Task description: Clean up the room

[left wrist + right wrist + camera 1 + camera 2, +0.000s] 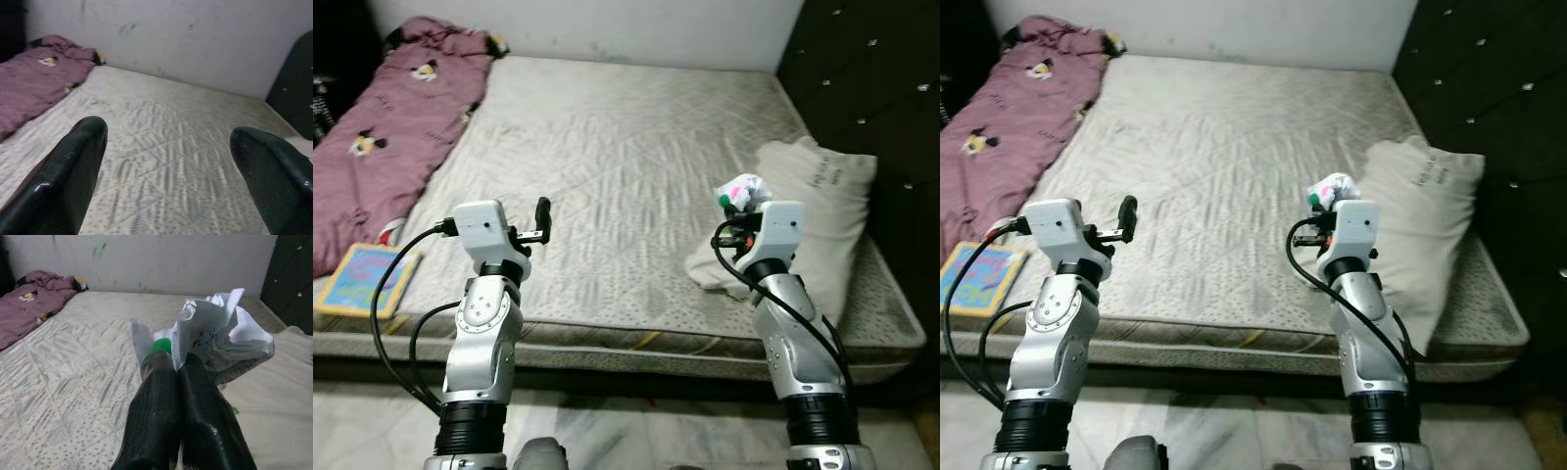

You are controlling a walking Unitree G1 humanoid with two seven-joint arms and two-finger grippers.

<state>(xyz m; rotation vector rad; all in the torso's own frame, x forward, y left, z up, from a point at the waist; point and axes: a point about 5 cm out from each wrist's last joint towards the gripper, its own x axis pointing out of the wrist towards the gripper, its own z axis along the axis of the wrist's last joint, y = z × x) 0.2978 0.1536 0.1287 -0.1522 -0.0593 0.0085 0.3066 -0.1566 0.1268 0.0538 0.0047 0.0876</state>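
Mattress: pale grey quilted mattress (626,147), bare, beneath and ahead of the left fingers (542,217) and the right fingers (161,421).
Blanket: maroon cartoon-print fabric blanket (391,137), rumpled, well to the left of the left fingers.
Book: flat colourful picture book (362,279), on the mattress edge, left of and nearer than the left fingers.
Pillow: cream fabric pillow (822,206), just right of the right fingers.
Headboard: black tufted padded headboard (871,78), beyond the pillow.
Wall: white wall (607,24), far ahead of both pairs of fingers.

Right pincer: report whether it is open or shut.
Shut: the right pincer has its two fingers pressed together on a crumpled paper.
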